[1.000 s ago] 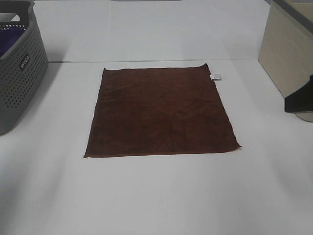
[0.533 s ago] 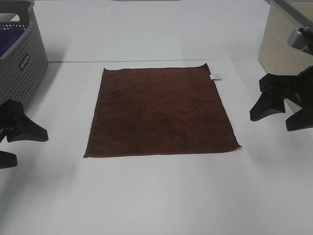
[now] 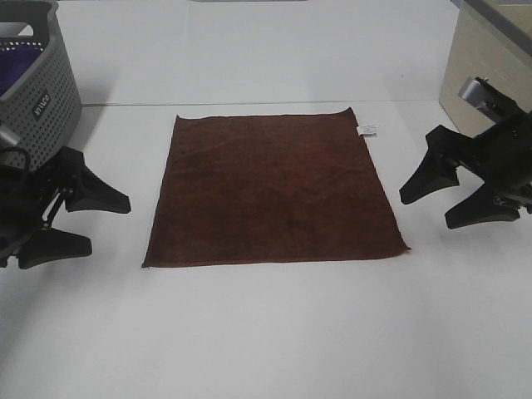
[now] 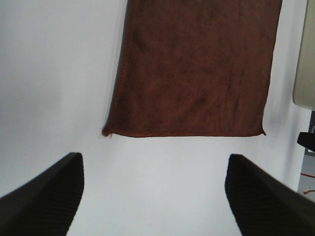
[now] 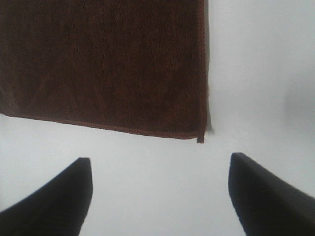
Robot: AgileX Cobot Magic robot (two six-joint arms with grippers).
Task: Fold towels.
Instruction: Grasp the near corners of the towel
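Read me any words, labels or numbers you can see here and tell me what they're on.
Gray basket: a short white label on its side, too blurred to read for sure.
White tag on the brown towel: print too small to read.
Nothing else carries text.

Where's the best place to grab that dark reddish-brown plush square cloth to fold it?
The dark reddish-brown plush square cloth lies flat and fully spread, so probably pinch its two near corners: open left gripper coming from its left side, open right gripper from the right.
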